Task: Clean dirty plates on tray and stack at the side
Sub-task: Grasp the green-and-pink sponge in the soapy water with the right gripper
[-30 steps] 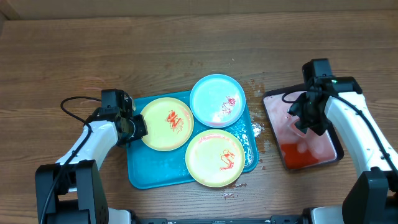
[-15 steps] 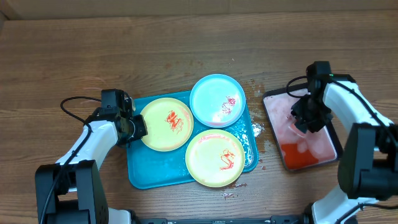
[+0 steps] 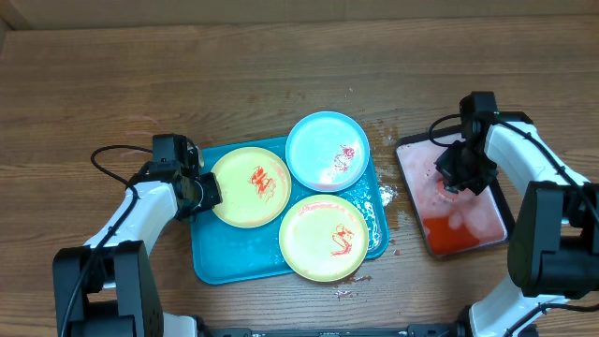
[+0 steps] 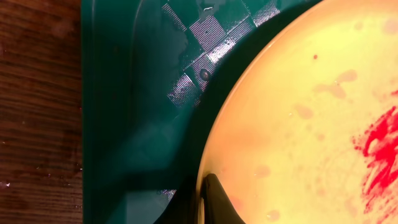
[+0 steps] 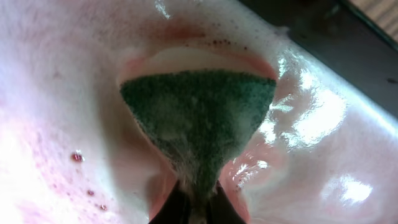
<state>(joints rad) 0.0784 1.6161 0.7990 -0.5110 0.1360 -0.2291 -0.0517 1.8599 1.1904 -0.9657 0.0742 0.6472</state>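
Three plates smeared with red sauce lie on the turquoise tray (image 3: 215, 262): a yellow-green one (image 3: 251, 186) at the left, a light blue one (image 3: 326, 151) at the back and a second yellow-green one (image 3: 323, 237) at the front. My left gripper (image 3: 208, 192) is shut on the left plate's rim; in the left wrist view the plate (image 4: 298, 124) fills the right side, over the tray (image 4: 124, 93), with the gripper (image 4: 202, 199) pinching its edge. My right gripper (image 3: 451, 183) is down in the small tray, shut on a green sponge (image 5: 199, 118) that bulges out from the gripper (image 5: 198, 208).
A black-rimmed tray (image 3: 416, 164) of pinkish soapy water with a red patch (image 3: 449, 234) stands at the right. Water drops and red specks (image 3: 386, 192) lie on the wood between the two trays. Bare wooden table surrounds both trays.
My right gripper has closed on the green sponge in the soapy tray and shifted slightly. The left arm and the plates have not moved.
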